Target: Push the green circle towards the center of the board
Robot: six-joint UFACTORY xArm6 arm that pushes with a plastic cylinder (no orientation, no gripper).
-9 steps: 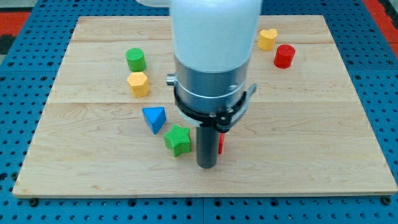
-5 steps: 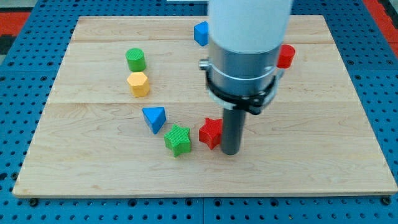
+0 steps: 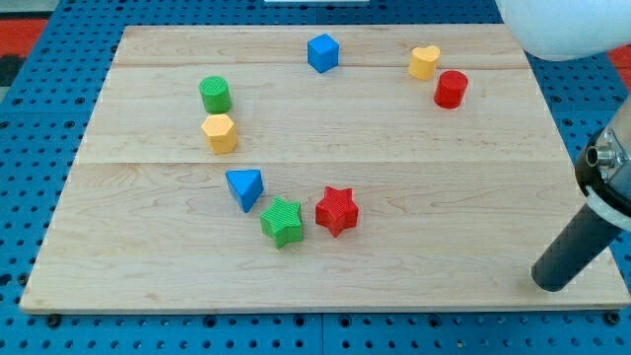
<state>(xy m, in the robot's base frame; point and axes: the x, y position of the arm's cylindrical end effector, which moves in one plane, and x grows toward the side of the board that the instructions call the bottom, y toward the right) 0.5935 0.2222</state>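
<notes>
The green circle stands at the board's upper left, just above the yellow hexagon. My tip rests near the board's lower right corner, far from the green circle and touching no block. The arm's body fills the view's right edge above it.
A blue triangle, green star and red star sit in a row at lower centre. A blue cube is at top centre. A yellow heart and red cylinder are at upper right. The wooden board lies on blue pegboard.
My tip has swept from beside the red star at lower centre far to the lower right corner. The blocks hidden by the arm now show. No block has moved.
</notes>
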